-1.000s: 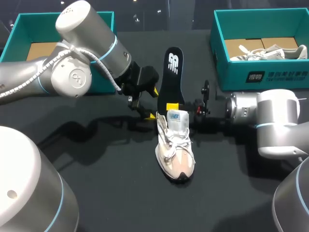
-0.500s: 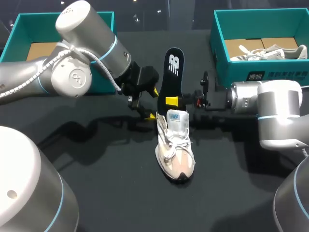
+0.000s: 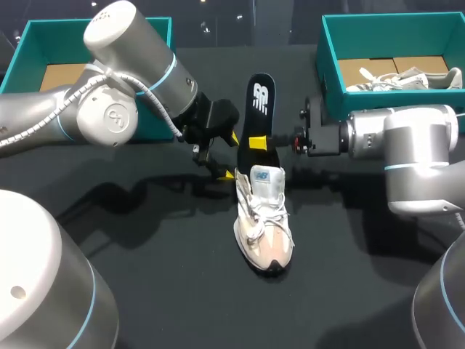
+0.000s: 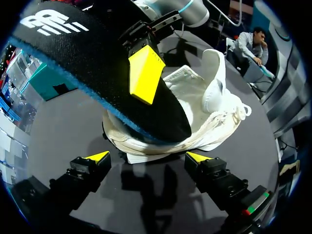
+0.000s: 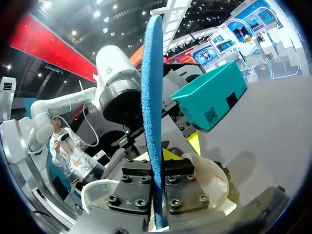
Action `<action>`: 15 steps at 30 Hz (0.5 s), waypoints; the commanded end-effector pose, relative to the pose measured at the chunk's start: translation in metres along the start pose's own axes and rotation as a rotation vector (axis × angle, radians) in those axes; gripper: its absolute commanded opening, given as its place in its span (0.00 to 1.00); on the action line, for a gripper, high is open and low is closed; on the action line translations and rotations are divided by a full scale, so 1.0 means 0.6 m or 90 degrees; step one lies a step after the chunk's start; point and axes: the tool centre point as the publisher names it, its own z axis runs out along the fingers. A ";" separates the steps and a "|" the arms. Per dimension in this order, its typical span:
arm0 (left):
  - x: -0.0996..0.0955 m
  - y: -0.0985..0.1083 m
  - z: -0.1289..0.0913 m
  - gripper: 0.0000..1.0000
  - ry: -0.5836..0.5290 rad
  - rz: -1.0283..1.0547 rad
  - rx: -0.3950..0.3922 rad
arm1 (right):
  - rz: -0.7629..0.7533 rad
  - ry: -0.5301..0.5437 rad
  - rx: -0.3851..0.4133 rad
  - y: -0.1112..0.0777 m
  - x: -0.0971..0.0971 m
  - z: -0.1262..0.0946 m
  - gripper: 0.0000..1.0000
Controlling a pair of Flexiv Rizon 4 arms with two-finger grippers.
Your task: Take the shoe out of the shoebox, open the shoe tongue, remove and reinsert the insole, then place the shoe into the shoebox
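A white and beige shoe (image 3: 265, 225) lies on the black table, toe towards me. A black insole (image 3: 259, 109) with a blue underside stands up out of its heel opening. My right gripper (image 3: 256, 142) is shut on the insole just above the collar. In the right wrist view the insole's blue edge (image 5: 152, 97) is pinched between the jaws of that gripper (image 5: 158, 185), above the shoe (image 5: 209, 180). My left gripper (image 3: 230, 156) stands open just left of the heel. Its wrist view shows its tips (image 4: 147, 158) apart before the shoe (image 4: 204, 122), under the insole (image 4: 97, 73).
A teal shoebox (image 3: 43, 36) stands at the back left behind my left arm. Another teal shoebox (image 3: 392, 113) at the back right holds a second shoe (image 3: 407, 78), close to my right arm.
My right gripper has moved up and away from the shoe's collar along the insole and closed tight on it. The left arm and the shoe have stayed put.
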 end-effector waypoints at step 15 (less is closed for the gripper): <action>-0.001 0.000 0.001 1.00 0.001 0.000 -0.001 | 0.076 -0.020 0.034 -0.072 0.024 -0.006 0.12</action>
